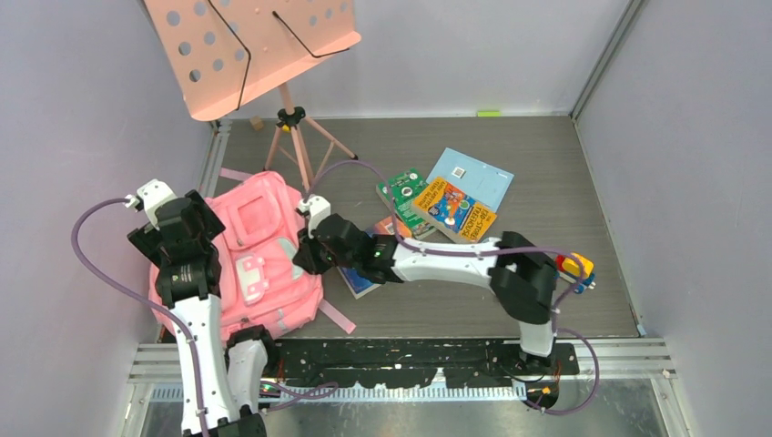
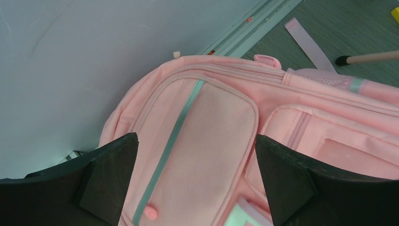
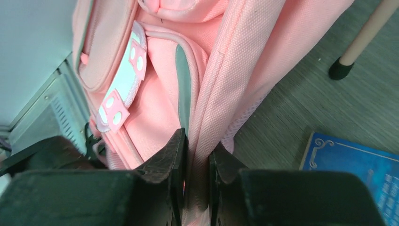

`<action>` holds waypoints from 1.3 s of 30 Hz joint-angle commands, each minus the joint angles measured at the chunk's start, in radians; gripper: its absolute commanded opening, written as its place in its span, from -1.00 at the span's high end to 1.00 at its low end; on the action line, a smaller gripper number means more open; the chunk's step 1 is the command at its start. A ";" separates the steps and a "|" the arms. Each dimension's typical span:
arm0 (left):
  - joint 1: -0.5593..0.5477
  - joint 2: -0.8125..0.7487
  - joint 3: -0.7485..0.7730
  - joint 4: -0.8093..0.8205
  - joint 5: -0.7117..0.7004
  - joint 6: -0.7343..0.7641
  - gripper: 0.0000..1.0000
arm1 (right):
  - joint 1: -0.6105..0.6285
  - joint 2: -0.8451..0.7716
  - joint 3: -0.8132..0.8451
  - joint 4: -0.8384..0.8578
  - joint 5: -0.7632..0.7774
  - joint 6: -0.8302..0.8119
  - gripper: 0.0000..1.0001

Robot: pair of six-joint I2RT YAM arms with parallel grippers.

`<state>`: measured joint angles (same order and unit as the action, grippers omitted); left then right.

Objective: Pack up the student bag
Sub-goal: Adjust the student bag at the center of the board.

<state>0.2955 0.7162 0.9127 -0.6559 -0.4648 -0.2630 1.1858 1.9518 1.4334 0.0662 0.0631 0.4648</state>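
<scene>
Fingers of the right gripper (image 3: pixel 197 146) are clamped on a fold of pink fabric along the right edge of the student bag (image 1: pixel 259 232). That grip looks meant to pull the side taut or lift it so the opening can be worked. The bag lies front-up on the left of the surface (image 1: pixel 555 182), close to the left wall and just near of the music stand's (image 1: pixel 255 55) tripod legs.

The left gripper (image 2: pixel 195 160) hangs over the bag's left front pocket, its fingers spread wide and holding nothing. It is probably placed to steady the bag or take a zip pull.

A blue book (image 3: pixel 348 165) lies just beside the bag's right edge, and more books (image 1: pixel 446 205) sit fanned out farther right. None shows inside the bag, so packing seems barely begun.
</scene>
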 commanded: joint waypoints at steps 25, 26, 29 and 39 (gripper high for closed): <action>-0.180 0.014 -0.045 -0.011 0.602 0.023 -0.97 | -0.272 -0.869 -0.329 -0.529 0.311 -0.186 0.99; -0.185 0.019 -0.051 -0.012 0.619 0.019 -0.97 | -0.302 -0.876 -0.338 -0.530 0.307 -0.184 0.99; -0.188 0.030 -0.070 -0.018 0.678 -0.017 -0.97 | -0.358 -0.890 -0.375 -0.529 0.325 -0.171 0.99; -0.189 0.057 -0.202 0.062 0.834 -0.256 -0.97 | -0.465 -0.846 -0.450 -0.504 0.451 -0.105 -0.05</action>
<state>0.1112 0.7578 0.7639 -0.6552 0.2722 -0.3897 0.7662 1.1088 0.9607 -0.5472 0.2600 0.3565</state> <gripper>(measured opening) 0.985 0.352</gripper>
